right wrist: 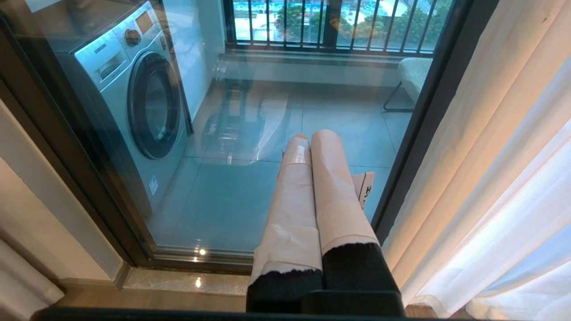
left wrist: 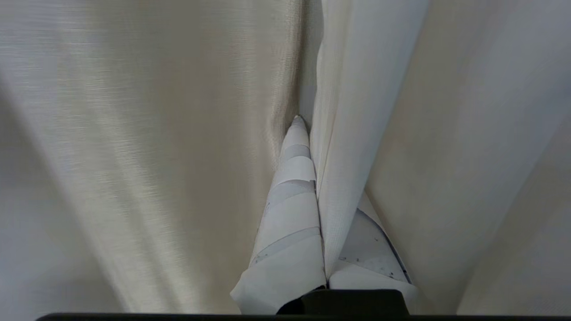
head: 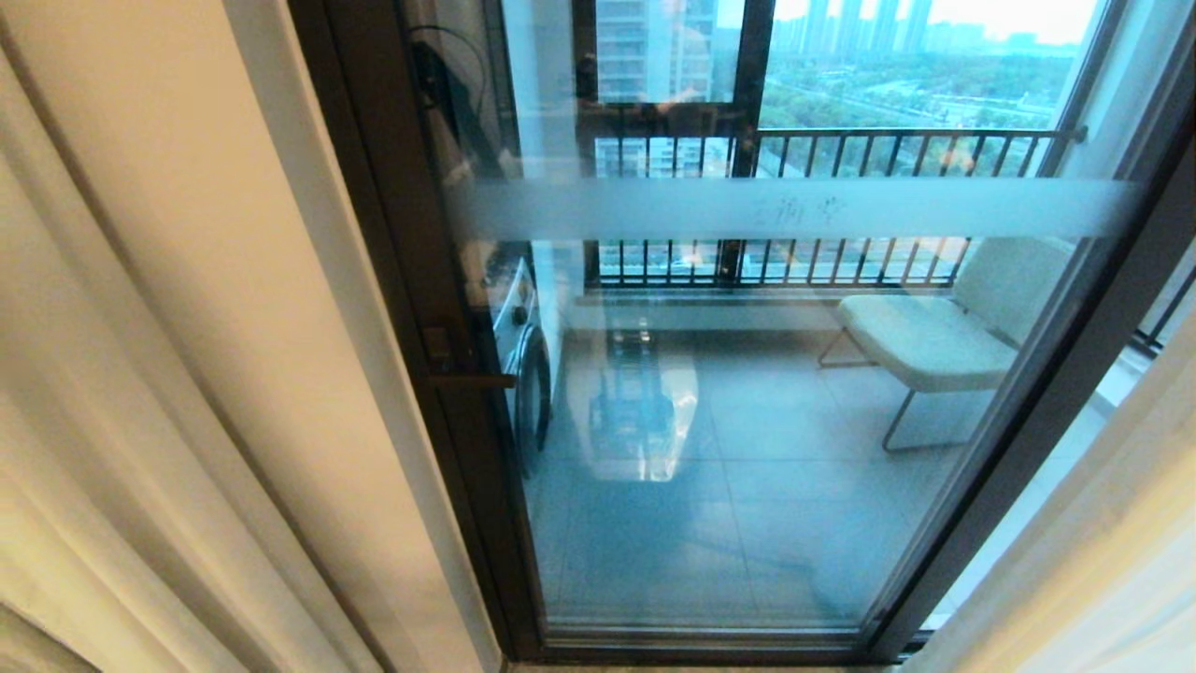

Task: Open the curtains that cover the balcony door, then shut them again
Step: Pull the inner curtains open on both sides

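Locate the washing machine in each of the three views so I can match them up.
Head view: washing machine left of centre, behind the balcony door glass, seen edge-on.
Left wrist view: not in it; only curtains.
Right wrist view: upper left, front and round door facing out.
Shared landmark: the balcony railing.

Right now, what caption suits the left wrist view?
Left gripper shut on a fold of the curtains, pale fabric filling the view.

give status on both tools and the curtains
Left tool shut on a curtain fold. Right tool shut, empty, parked facing the balcony door. Curtains drawn to both sides, glass uncovered. Nothing in the way.
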